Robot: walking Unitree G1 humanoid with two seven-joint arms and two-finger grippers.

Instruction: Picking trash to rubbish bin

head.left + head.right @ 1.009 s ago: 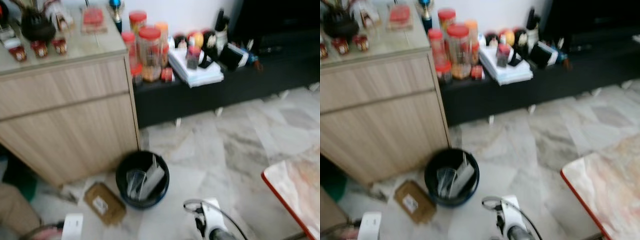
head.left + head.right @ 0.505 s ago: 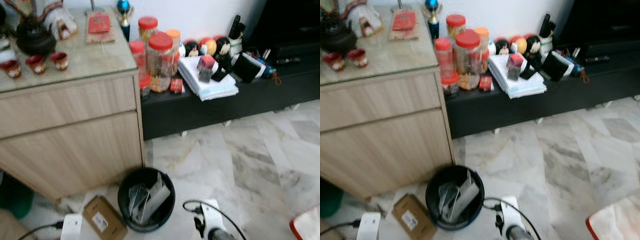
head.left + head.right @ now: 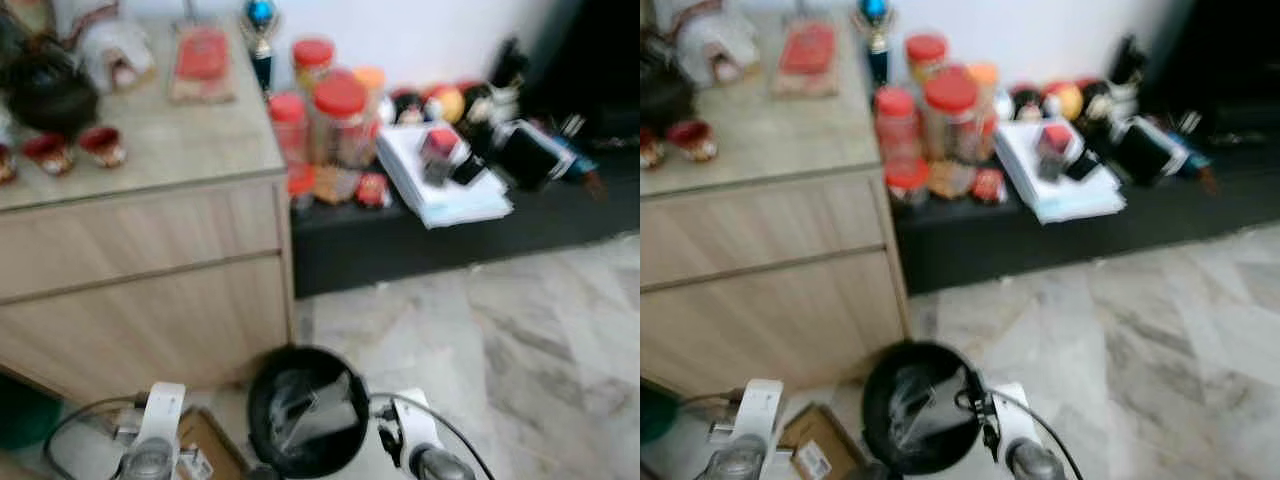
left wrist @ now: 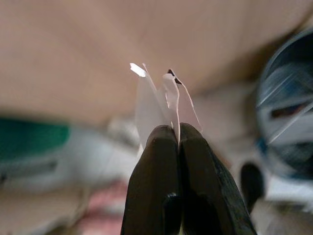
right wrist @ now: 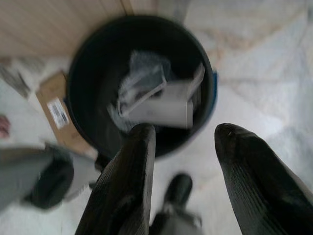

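Pinching white paper scrap [image 4: 159, 100] in left fingers [image 4: 154, 161] | right fingers [image 5: 134, 161] wide above bin [image 5: 83, 73] | both arms still raised

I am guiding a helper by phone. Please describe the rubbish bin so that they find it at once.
Look at the wooden cabinet on the marble floor. At the foot of its right corner stands the rubbish bin: round, black, open-topped, with pale packaging inside. The flat brown cardboard box lies beside it.
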